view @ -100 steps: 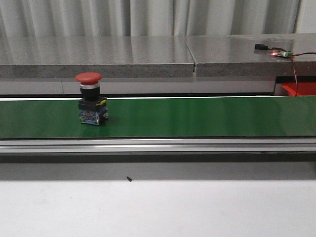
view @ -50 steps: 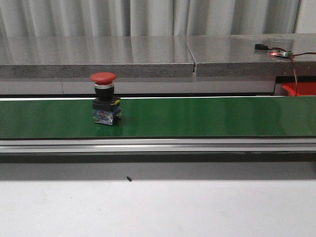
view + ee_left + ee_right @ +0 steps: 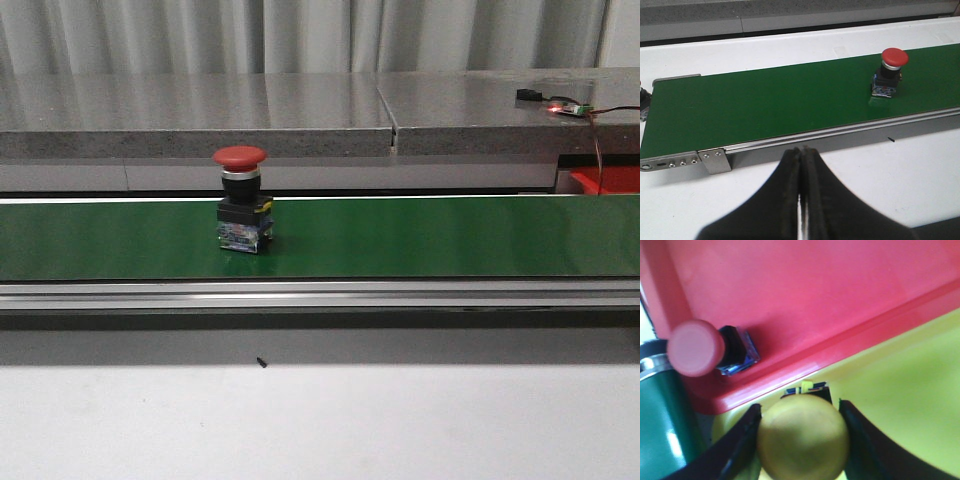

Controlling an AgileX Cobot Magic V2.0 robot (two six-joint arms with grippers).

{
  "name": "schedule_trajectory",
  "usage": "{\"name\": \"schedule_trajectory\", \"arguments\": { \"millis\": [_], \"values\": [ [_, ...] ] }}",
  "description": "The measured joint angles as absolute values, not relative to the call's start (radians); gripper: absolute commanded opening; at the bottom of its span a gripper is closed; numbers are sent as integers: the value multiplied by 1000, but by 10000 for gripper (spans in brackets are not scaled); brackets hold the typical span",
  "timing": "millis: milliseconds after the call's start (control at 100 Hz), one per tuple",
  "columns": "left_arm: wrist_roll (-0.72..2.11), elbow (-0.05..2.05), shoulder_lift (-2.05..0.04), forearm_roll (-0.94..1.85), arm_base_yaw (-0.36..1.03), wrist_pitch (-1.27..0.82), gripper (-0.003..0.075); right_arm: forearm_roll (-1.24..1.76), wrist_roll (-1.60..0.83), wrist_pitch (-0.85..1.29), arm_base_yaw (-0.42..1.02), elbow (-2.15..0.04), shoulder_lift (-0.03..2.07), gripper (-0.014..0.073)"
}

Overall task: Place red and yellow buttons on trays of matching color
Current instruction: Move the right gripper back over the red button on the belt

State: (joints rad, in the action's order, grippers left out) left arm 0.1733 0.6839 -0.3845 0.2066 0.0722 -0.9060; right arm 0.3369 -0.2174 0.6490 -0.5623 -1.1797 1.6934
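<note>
No writing can be read on anything. A red button (image 3: 242,203) stands upright on the green conveyor belt (image 3: 420,238), left of its middle. The left gripper (image 3: 801,159) hangs near the belt's edge, fingers pressed together on nothing. The right gripper (image 3: 801,440) pinches a yellow button (image 3: 803,437) over the yellow tray (image 3: 900,390); beside it, the red tray (image 3: 805,295) holds a second red button (image 3: 702,350).

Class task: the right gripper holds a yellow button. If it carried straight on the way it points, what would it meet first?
Most likely the yellow tray beneath it: the right gripper, closed on the yellow button, points down over it, beside the red tray. Depth is uncertain.
</note>
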Motion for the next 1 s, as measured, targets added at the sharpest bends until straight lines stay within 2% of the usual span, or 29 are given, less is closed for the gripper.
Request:
{"name": "schedule_trajectory", "arguments": {
  "millis": [480, 750, 820, 940, 1000],
  "values": [
    [174, 684, -385, 207, 72, -906, -19, 339, -211, 650, -595, -1151, 1753, 192],
    [174, 684, -385, 207, 72, -906, -19, 348, -211, 553, -595, -1072, 1757, 209],
    [174, 684, -385, 207, 72, -906, -18, 349, -211, 537, -595, -1069, 1757, 266],
    [174, 684, -385, 207, 72, -906, -19, 352, -211, 528, -595, -1067, 1757, 449],
    [174, 684, -385, 207, 72, -906, -19, 352, -211, 528, -595, -1064, 1759, 503]
  ]
}}
